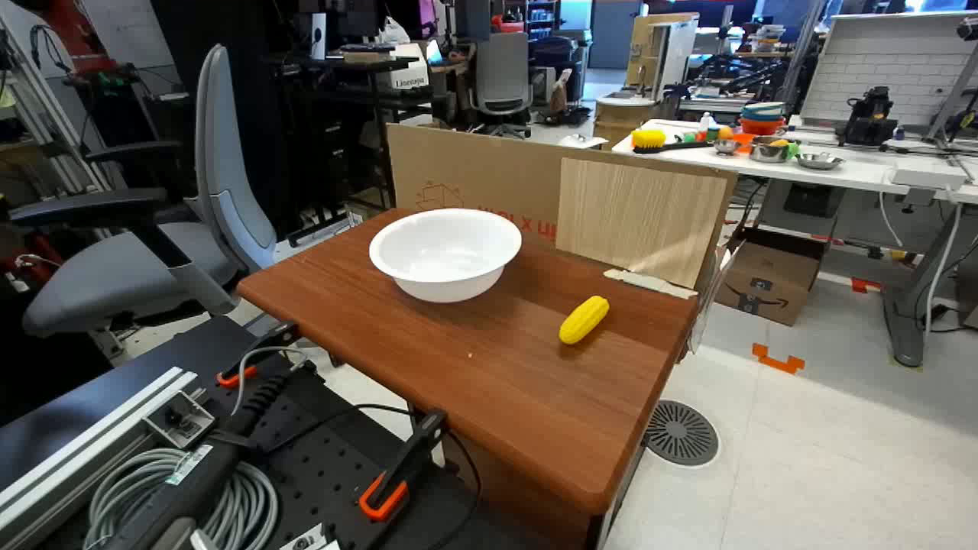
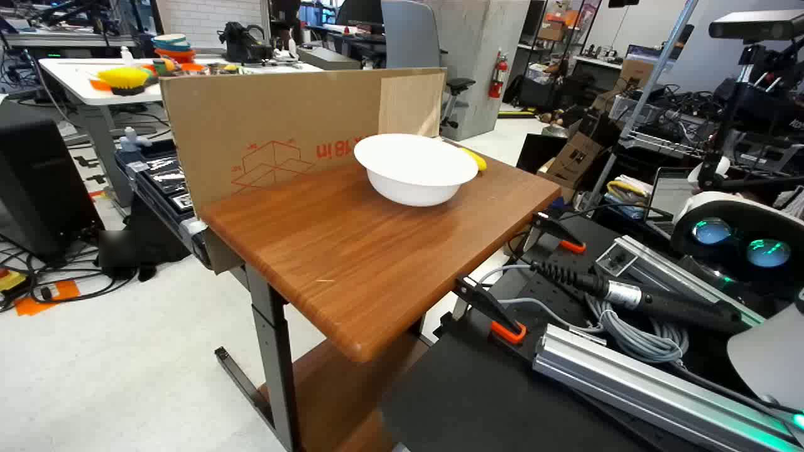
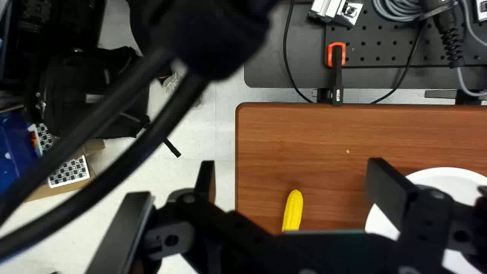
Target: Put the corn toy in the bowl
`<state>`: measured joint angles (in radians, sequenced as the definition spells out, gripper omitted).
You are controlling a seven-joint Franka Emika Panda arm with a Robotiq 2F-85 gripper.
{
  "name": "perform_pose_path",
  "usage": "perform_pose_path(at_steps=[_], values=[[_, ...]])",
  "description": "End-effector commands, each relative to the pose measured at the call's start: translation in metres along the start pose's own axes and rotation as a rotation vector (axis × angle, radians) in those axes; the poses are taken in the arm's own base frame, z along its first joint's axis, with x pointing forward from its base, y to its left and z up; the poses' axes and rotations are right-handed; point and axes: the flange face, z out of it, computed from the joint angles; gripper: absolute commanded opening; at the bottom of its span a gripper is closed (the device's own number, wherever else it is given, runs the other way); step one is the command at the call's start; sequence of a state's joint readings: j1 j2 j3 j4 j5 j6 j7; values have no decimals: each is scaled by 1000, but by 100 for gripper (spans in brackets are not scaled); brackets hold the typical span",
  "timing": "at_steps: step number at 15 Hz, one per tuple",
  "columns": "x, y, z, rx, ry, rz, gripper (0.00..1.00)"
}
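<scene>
Lab: perforated black board [image 3: 371, 48], metal rail [image 2: 650, 388], coiled grey cable [image 2: 654, 344], mounted camera [image 2: 757, 27]

In the wrist view the gripper [image 3: 292, 179] spans the lower part, its two black fingers [image 3: 390, 192] spread wide (they are close to the lens, and a little out of focus). The fingertips [image 3: 206, 176] stand roughly level with each other, a broad gap between them, and the dark body [image 3: 323, 251] that joins them is cut off by the bottom edge.

The floor [image 1: 825, 458] runs pale — under a gray chair [image 1: 229, 214], under a white table [image 1: 863, 169].
</scene>
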<state>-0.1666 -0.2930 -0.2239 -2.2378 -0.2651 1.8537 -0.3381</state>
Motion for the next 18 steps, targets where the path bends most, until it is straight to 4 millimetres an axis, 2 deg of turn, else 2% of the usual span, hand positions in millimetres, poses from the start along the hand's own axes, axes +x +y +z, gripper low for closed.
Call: perform_pose_path(at_steps=[1, 16, 18], values=[[0, 0, 0, 0, 0, 0, 100], [0, 0, 0, 0, 0, 0, 100], [7, 0, 2, -10, 14, 7, 100]])
